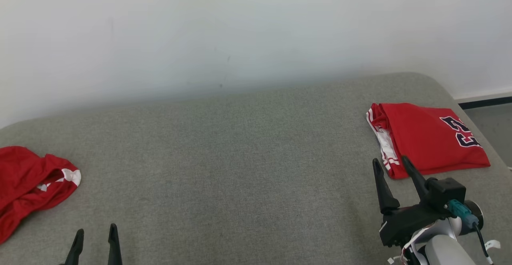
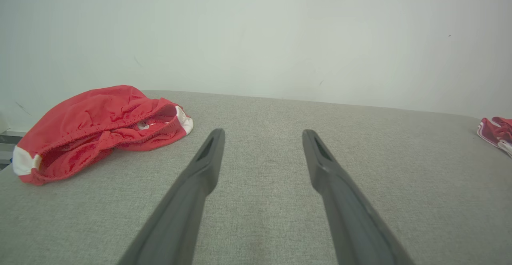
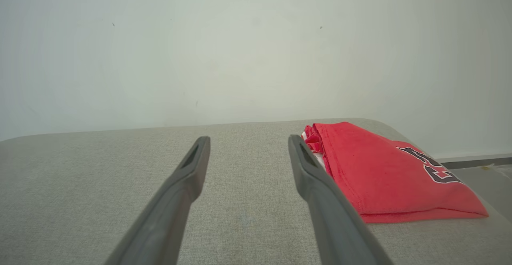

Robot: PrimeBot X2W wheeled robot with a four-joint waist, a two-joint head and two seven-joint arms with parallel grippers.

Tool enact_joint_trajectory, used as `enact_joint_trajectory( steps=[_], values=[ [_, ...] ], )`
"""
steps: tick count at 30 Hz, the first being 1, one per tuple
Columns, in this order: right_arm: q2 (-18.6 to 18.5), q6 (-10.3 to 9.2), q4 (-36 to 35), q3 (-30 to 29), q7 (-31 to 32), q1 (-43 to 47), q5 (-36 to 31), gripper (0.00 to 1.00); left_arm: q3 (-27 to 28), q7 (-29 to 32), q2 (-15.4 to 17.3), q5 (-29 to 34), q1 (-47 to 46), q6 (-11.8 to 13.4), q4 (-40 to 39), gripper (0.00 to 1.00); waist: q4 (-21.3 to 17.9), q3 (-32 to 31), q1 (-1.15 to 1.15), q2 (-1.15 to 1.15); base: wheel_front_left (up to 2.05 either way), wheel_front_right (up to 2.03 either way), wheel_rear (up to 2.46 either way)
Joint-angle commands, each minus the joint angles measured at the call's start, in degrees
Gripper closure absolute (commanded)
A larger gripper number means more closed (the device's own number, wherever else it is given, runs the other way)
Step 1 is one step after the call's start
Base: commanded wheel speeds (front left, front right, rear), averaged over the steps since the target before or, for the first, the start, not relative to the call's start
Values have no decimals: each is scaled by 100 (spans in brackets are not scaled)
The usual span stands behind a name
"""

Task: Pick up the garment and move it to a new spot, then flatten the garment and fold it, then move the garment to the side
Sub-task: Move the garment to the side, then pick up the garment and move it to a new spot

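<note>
Nearest, at the bottom edge of the head view, the left hand shows only the tips of its two dark fingers. They stand apart with nothing between them, over bare grey fabric. To the lower right, the right hand reaches further in on its pale forearm, with a teal connector on the black wrist block. Its fingers are also spread and empty.

Both hands are over the worktop, a broad pad with rounded corners covered in grey woven cloth. Its middle is bare.

At the left edge, ahead and to the left of the left hand and well apart from it, lies a crumpled red garment. It is bunched in a loose heap, with white patches showing at its hem. In the left wrist view its gathered edge and shiny lining are turned up.

On the far right, just beyond the right hand, lies the folded red jersey. It is flat and roughly rectangular, close to the worktop's right edge. Dark numerals show on its top face, and red-and-white striped trim shows along its left side. The right hand's outer finger stands just beside the jersey's near left corner. It does not touch the cloth.

Beyond the worktop rises a plain pale wall. At the far right a dark skirting strip runs above grey floor.
</note>
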Motion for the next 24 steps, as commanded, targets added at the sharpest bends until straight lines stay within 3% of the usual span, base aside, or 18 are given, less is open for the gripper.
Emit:
enact_joint_trajectory(
  steps=[1, 24],
  values=[
    [25, -16, -34, -27, -23, 103, -21, 0, 41, 0, -17, 10, 60, -16, 22, 0, 42, -87, 2, 1, 0, 0, 0],
    [90, -16, -221, -418, 17, 523, -197, 0, 151, 0, -179, 48, 151, -33, 29, 0, 304, -80, 2, 1, 0, 0, 0]
  ],
)
